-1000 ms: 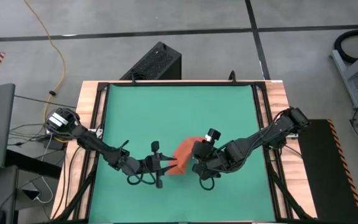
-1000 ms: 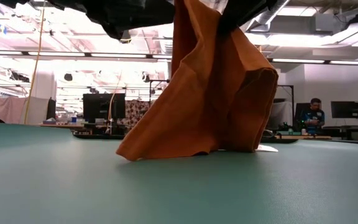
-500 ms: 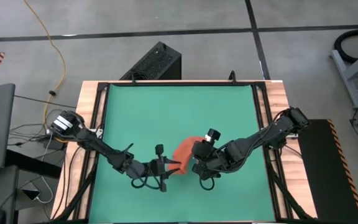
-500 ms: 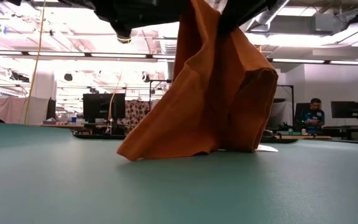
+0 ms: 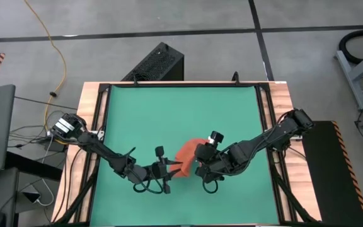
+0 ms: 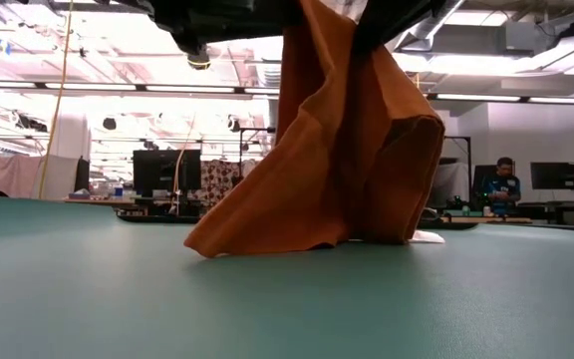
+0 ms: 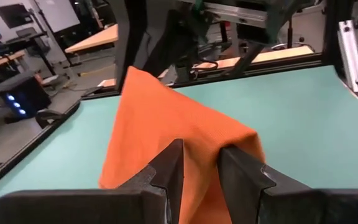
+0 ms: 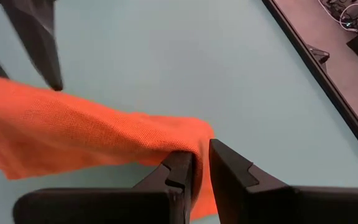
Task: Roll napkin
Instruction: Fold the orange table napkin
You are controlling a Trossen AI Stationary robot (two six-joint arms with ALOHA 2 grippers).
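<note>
While both arms meet well above the near middle of the mat [image 5: 137, 120], the napkin [image 5: 186, 155] hangs between them, held by the right gripper as the left closes on it, and draped so that its lower folds rest on the green surface. From the left wrist view, the left gripper [image 7: 199, 168] has its fingers drawn narrow with orange-red cloth filling the gap between them, the rest of the napkin rising ahead of it in a peak. From the right wrist view, the right gripper [image 8: 200, 163] is likewise nearly closed on a folded edge, with the cloth trailing away to one side of its fingers.

Seen from table height, the napkin [image 6: 337, 150] falls in loose, sagging pleats from the grippers above, which suggests a light, limp fabric that will not keep a shape unaided and would likely slump or unroll if let go. Its coarse weave looks grippy rather than slick. Corners or a straight hem appear the best places to hold, so an edge can be kept taut for rolling.

A small pale scrap [image 6: 429, 237] lies at the cloth's far foot in the low view, possibly its tag; nothing on it is legible. No brand or writing can be read anywhere.
</note>
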